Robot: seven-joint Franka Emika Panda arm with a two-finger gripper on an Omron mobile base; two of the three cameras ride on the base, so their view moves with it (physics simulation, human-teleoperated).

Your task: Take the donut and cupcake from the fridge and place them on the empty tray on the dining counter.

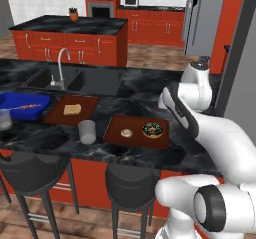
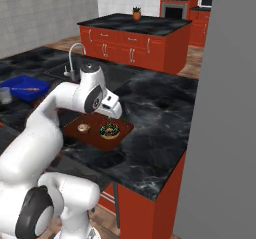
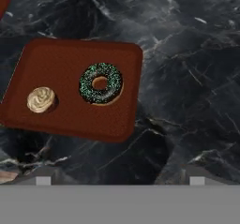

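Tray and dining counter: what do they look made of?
Tray: matte red-brown, faintly grainy, no glare; looks like plastic or lacquered wood, hard to tell which. Dining counter: black polished stone, apparently marble, going by its white veining.

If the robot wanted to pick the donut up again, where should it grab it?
Probably from straight above. The donut lies flat on the tray, icing up, so one finger could go in the hole and one outside, pinching the ring. The side away from the cupcake leaves more room.
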